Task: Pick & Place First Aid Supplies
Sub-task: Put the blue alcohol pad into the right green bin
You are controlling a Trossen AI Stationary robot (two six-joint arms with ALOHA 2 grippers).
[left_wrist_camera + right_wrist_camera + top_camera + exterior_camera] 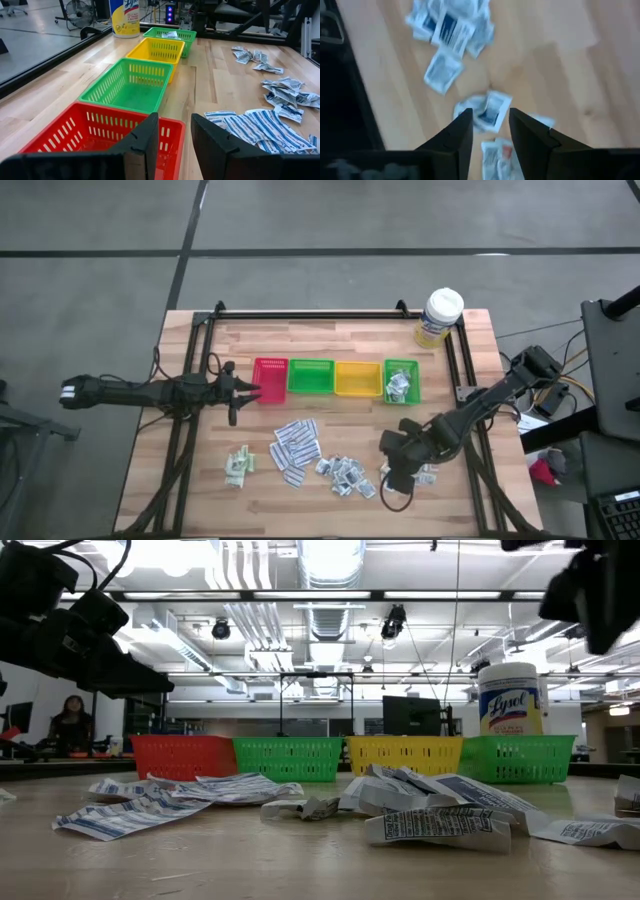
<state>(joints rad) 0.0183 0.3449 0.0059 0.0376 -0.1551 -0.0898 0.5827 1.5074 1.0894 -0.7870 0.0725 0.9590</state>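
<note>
Right gripper (490, 131) hovers with its jaws apart and empty over a packet (491, 111) — centre on 1 packet, descend straight.

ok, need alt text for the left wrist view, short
The left gripper hangs with its fingers parted and empty over the near end of a red tray. Past it run a green tray, a yellow tray and another green tray toward a yellow-labelled tub. Paper packets lie scattered on the wooden table alongside.

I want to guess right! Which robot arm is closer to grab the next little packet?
Probably the right. Its claw hangs open just above loose packets, while the left claw waits by the red tray, away from them.
</note>
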